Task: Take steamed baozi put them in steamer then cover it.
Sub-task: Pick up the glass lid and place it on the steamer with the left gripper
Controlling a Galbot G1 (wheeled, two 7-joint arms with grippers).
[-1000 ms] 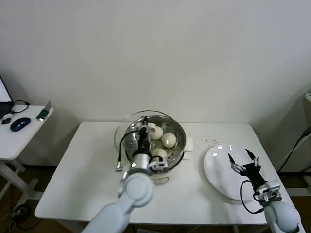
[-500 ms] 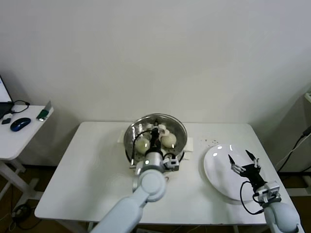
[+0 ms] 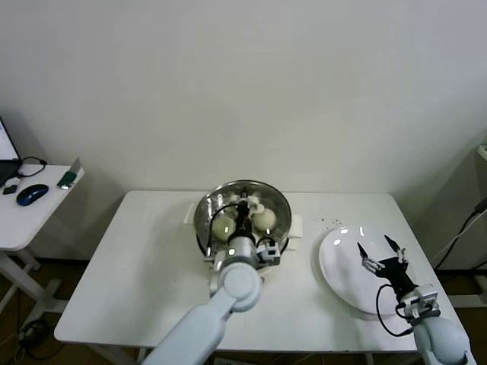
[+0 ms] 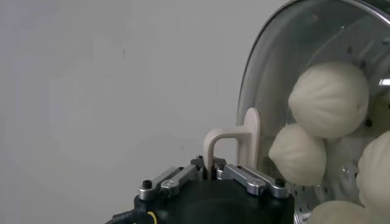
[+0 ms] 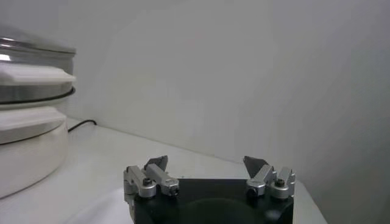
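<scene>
A: How is the light?
B: Even and soft from overhead; bright spots of glare sit on the white plate [image 3: 346,262].
A: Any blur?
B: In the left wrist view the glass lid [image 4: 286,79] throws pale reflections, and the buns [image 4: 329,97] behind it look soft.

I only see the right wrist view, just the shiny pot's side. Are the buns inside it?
Observer: Yes. The head view shows the baozi inside the steamer.
Operator: Is a lid on?
Observer: A glass lid sits over the pot's mouth. I can't tell whether it rests on the rim.
Operator: Who's holding it?
Observer: The left pincer, shut on the lid's white handle.
</scene>
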